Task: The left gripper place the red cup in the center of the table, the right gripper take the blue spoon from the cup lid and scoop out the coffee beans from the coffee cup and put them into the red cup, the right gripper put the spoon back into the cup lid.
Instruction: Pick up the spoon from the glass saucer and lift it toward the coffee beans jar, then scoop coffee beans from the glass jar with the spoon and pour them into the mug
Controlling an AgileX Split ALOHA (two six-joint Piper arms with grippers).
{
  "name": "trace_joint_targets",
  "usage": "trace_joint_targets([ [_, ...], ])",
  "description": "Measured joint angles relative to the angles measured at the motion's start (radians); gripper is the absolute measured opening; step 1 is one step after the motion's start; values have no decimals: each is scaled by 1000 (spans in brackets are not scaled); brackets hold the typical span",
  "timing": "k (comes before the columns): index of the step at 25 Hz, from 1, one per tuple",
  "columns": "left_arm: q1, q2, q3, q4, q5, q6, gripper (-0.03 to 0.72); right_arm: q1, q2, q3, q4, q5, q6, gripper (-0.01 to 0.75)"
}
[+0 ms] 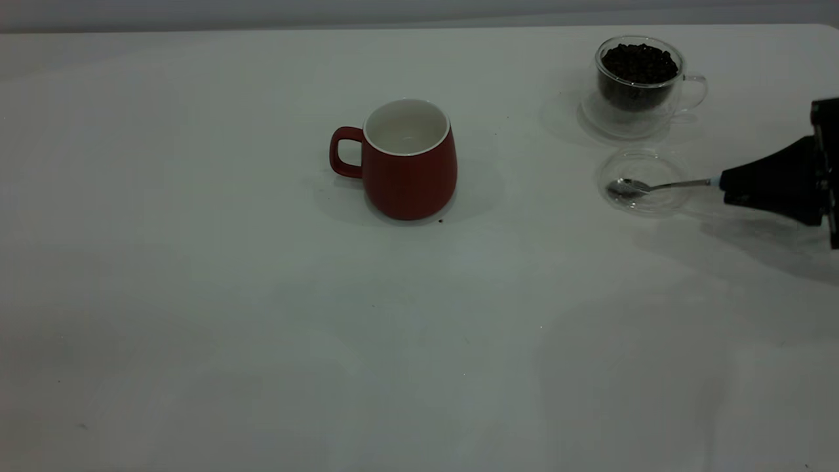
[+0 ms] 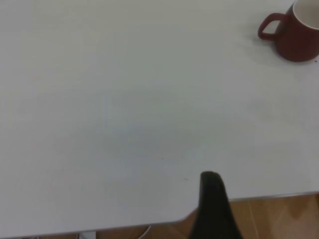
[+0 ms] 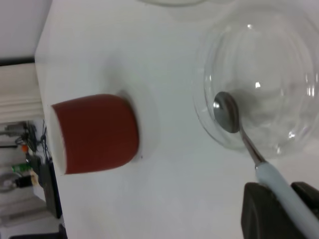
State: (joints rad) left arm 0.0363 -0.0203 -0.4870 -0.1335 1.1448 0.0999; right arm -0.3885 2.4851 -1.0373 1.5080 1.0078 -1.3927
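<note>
Right tool (image 1: 724,185) grips spoon (image 1: 655,186).

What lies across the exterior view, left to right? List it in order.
Red ceramic cup with a white interior → clear glass cup lid holding the metal spoon's bowl → black right hand at the spoon's blue handle.

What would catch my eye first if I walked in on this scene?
The red cup stands out, upright near the middle of the white table. At the right side, the right hand grips a blue-handled spoon whose bowl rests in a clear lid, just in front of a glass cup of coffee beans.
</note>
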Motion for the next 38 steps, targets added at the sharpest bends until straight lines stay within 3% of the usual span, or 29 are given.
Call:
trace_joint_targets([
  [9,0,0,0,0,0,0,587,0,-261,-27,-86,14,156,101],
  [18,0,0,0,0,0,0,587,2,-181,-377,-216,26,449,101],
  [23,0,0,0,0,0,0,587,40,-136,-469,-313,33,533,101],
  [27,0,0,0,0,-1,0,587,79,-115,-499,-324,38,563,101],
  [38,0,0,0,0,0,0,587,83,-64,-499,-331,-9,596,101],
])
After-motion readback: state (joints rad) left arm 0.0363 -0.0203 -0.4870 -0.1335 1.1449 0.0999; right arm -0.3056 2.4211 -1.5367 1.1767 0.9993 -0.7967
